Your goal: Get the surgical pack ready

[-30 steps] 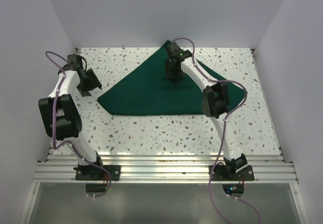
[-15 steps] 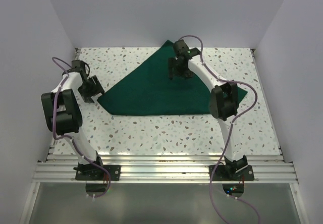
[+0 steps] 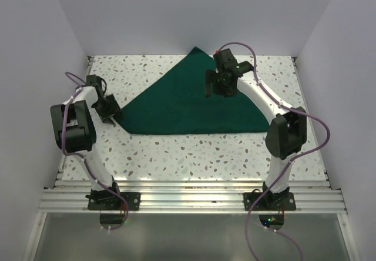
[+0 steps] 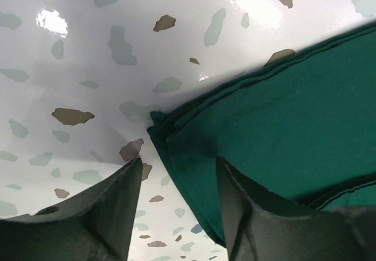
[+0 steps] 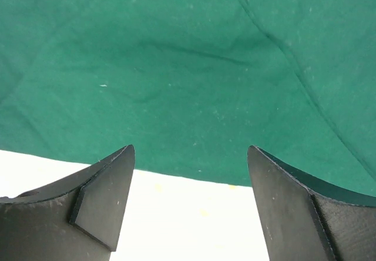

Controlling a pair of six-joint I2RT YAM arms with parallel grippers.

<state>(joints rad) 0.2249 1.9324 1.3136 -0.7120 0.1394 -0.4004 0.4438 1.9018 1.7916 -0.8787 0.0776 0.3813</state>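
Observation:
The surgical pack is a dark green drape folded into a flat triangle on the speckled table, with its apex at the back. No instruments or gauze are in view. My left gripper is low at the drape's left corner. It is open: in the left wrist view the layered corner of the drape lies between the fingers, ungripped. My right gripper hovers over the drape's upper right part, open and empty. The right wrist view shows the cloth and its edge below.
White walls close in the table on the left, back and right. An aluminium rail runs along the near edge, by the arm bases. Purple cables loop off both arms.
The right gripper opened, lifted off the drape and moved right, its elbow swinging outward. The left gripper moved down to the drape's left corner and narrowed slightly.

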